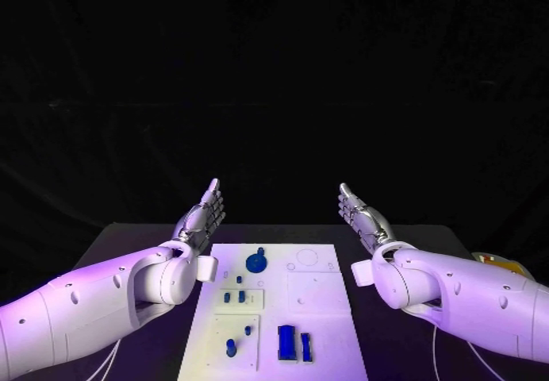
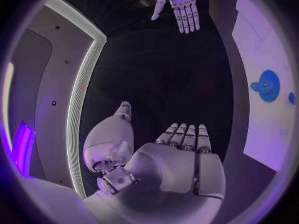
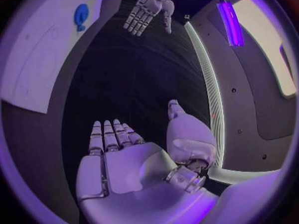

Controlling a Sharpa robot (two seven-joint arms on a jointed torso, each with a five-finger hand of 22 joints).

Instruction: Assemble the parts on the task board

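Between the two raised hands, white task board [image 1: 300, 305] on the table, blue parts [image 1: 259, 260] lying on it, left hand [image 1: 201, 216] and right hand [image 1: 364, 216] flat, fingers extended, holding nothing

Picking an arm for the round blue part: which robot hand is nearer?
Left. The left robot hand is just beyond and left of the round blue part; the right robot hand is farther off, across the board.

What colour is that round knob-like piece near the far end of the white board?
Blue. The round part shows best in the left wrist view.
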